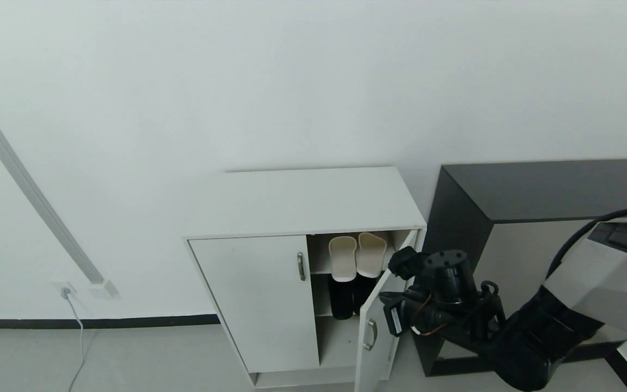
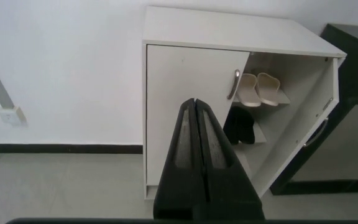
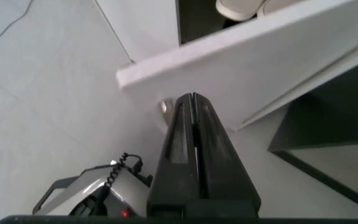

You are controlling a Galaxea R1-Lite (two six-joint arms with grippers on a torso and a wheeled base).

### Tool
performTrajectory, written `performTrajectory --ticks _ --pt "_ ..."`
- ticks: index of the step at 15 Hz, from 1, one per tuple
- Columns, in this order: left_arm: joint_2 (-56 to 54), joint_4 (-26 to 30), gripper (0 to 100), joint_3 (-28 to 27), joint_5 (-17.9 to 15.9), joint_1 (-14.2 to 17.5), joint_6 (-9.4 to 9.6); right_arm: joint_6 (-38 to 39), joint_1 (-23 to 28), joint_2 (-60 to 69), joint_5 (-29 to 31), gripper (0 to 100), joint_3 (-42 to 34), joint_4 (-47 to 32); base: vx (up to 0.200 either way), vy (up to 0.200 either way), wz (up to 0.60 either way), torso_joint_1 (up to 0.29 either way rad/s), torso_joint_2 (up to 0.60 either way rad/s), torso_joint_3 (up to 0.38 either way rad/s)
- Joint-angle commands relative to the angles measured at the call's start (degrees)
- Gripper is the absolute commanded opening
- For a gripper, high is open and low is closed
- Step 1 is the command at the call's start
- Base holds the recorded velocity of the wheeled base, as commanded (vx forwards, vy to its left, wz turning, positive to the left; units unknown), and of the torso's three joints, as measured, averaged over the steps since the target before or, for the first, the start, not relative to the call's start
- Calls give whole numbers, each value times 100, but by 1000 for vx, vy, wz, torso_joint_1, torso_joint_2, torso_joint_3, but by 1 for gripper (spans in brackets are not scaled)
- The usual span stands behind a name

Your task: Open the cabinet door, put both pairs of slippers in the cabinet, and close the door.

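Observation:
The white cabinet [image 1: 313, 201] has its left door [image 1: 259, 299] closed and its right door [image 1: 373, 332] swung partly open. Inside, a cream pair of slippers [image 1: 357, 256] stands on the upper shelf, with a black pair [image 1: 346, 296] on the shelf below. My right gripper [image 1: 400, 262] is shut and empty, its tips [image 3: 193, 98] at the outer face of the open door [image 3: 247, 59] beside the handle [image 3: 164, 107]. My left gripper [image 2: 194, 102] is shut on nothing and held back in front of the cabinet [image 2: 185, 81], facing the closed left door.
A black table [image 1: 536, 188] stands close to the cabinet's right side, right behind the open door. A wall socket with a hanging cable [image 1: 66, 291] is at the lower left. Grey floor [image 1: 128, 359] lies in front of the cabinet.

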State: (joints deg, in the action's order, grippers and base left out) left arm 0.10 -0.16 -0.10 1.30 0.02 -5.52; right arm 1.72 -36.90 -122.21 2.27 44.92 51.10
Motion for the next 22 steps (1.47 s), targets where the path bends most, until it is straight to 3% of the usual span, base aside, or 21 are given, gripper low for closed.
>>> performTrajectory --ticks 1,10,16,22 --pt "8 -2 0 1 10 -2 -1 4 95 -409 -7 0 368 14 0 0 0 0 0 0" --pt "8 -11 0 1 19 -2 -10 285 552 -1446 -7 0 2117 -74 0 0 0 0 0 0" --pt "8 -2 0 1 19 6 -10 285 763 -1947 -16 0 3049 -558 0 0 0 0 0 0" --pt "8 -2 0 1 1 6 -1 285 816 -2052 -7 0 3479 -865 0 0 0 0 0 0"
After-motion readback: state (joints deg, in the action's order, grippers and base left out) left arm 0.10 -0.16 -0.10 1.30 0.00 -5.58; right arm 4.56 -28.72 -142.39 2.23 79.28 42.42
